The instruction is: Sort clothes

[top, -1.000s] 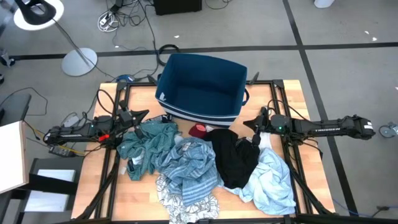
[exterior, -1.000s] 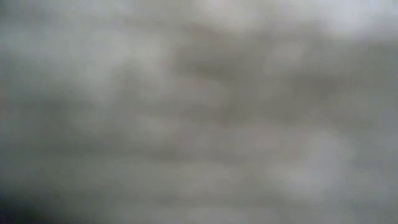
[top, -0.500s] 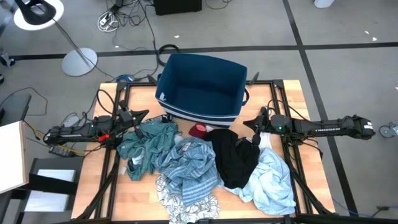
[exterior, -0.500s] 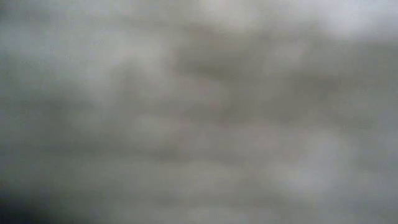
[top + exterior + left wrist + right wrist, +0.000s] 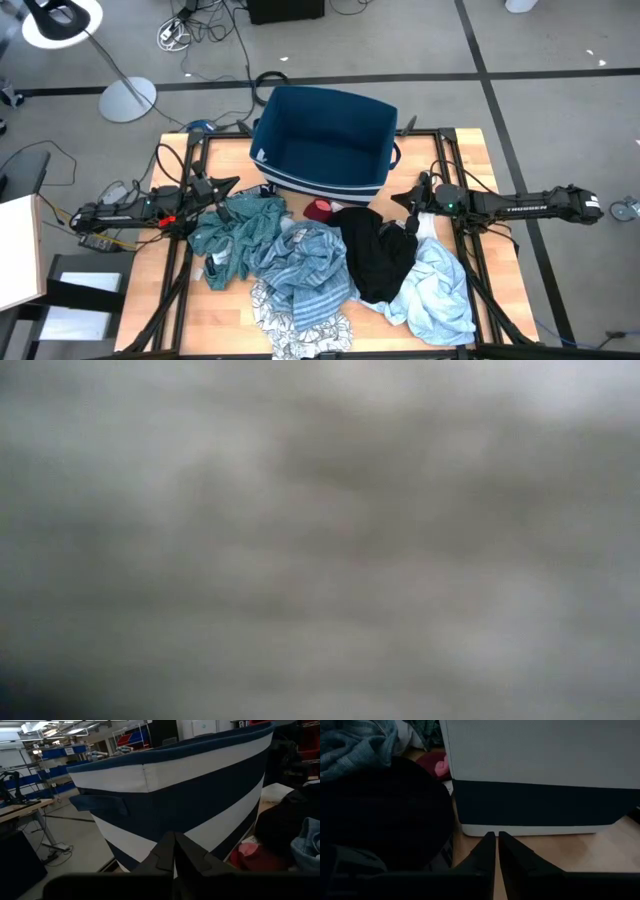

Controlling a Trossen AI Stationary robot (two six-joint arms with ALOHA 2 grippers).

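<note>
Clothes [image 5: 320,270] heaped, crumpled, on table before bin.

Grey floor [image 5: 560,120] surrounds the wooden tabletop [image 5: 470,150]. Cables [image 5: 190,25] and a round lamp base [image 5: 127,99] lie beyond its far-left corner. Blue shelving [image 5: 55,755] lines the room.

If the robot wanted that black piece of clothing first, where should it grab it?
Probably the raised bunched fold at the top of the black garment, coming straight down from above. It lies on top of the pile, overlapping the pale blue garment, and the shut right gripper is nearest, beside the bin.
</note>
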